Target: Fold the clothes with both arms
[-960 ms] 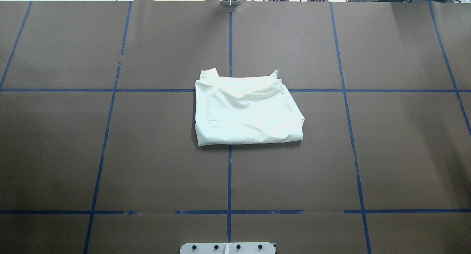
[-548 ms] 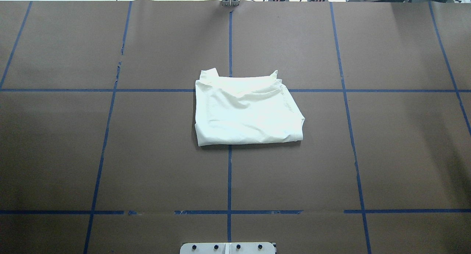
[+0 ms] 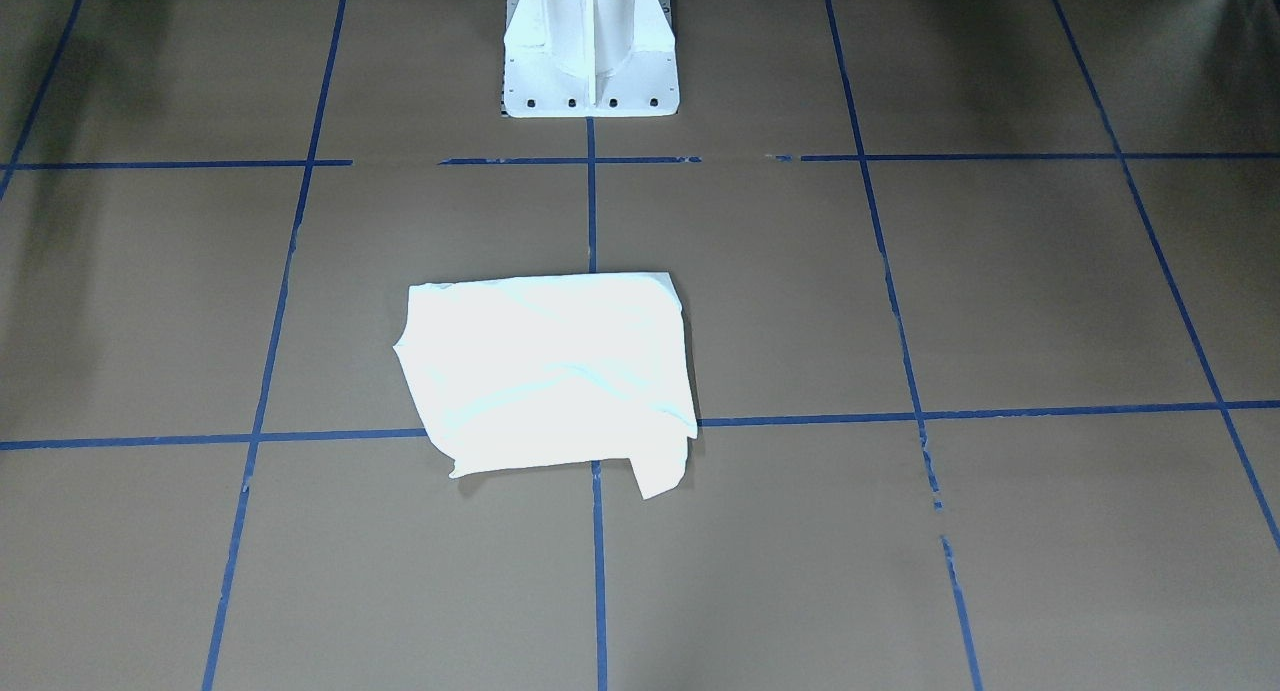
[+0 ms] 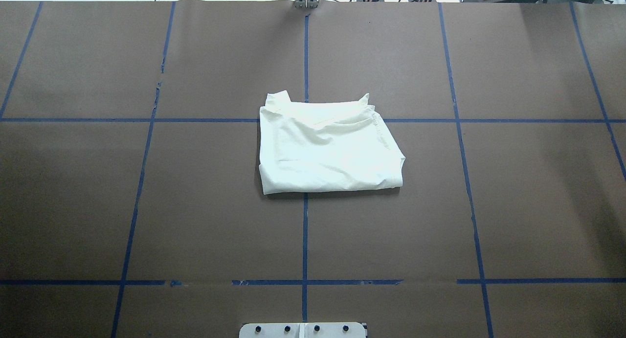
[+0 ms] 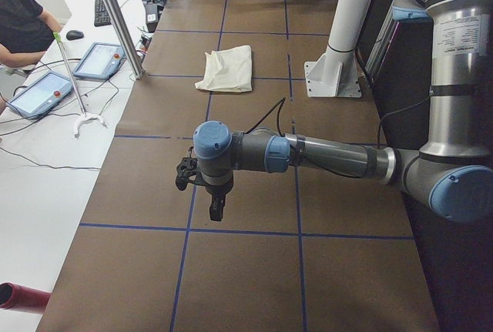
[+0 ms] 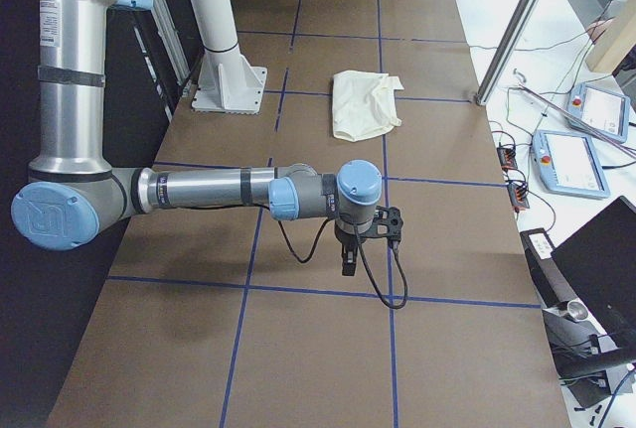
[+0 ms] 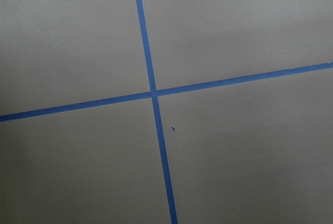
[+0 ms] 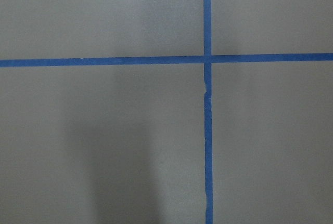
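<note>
The cream-white shirt [image 4: 327, 149] lies folded into a compact rectangle at the middle of the brown table; its print is hidden. It also shows in the front view [image 3: 545, 371], the left side view [image 5: 227, 68] and the right side view [image 6: 366, 102]. Both arms are held out far to the table's ends, well away from the shirt. The left gripper [image 5: 217, 210] points down above bare table; I cannot tell if it is open or shut. The right gripper [image 6: 347, 264] also points down above bare table; I cannot tell its state. Both wrist views show only table and blue tape.
The white pedestal base [image 3: 590, 61] stands at the robot's edge of the table. Blue tape lines [image 4: 305, 230] grid the brown surface. Control tablets [image 5: 100, 61] and a seated person [image 5: 19, 24] are beyond the far edge, with a metal pole [image 5: 115, 16] there.
</note>
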Motion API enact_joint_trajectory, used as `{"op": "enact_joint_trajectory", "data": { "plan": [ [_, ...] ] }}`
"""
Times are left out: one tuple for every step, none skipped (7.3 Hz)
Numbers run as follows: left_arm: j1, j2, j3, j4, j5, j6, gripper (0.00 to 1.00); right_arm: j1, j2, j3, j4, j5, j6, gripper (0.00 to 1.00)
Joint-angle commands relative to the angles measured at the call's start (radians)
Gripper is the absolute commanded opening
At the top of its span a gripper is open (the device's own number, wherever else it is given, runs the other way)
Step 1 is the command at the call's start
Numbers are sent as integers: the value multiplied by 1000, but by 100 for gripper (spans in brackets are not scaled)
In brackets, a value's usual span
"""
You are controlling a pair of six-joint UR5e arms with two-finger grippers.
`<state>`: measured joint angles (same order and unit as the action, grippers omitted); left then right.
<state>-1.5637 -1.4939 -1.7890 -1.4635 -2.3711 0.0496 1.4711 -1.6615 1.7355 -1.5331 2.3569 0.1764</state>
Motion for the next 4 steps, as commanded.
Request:
{"op": "enact_joint_trajectory", "data": {
  "plan": [
    [1, 29, -19, 14, 0, 0, 100, 0, 0, -1, 4, 2, 0, 100],
    [2, 30, -18, 11, 1, 0, 100, 0, 0, -2, 5, 2, 0, 100],
    [2, 30, -18, 5, 0, 0, 100, 0, -1, -2, 4, 4, 0, 100],
    [4, 29, -21, 0, -2, 3, 100, 0, -1, -2, 5, 5, 0, 100]
  ]
}}
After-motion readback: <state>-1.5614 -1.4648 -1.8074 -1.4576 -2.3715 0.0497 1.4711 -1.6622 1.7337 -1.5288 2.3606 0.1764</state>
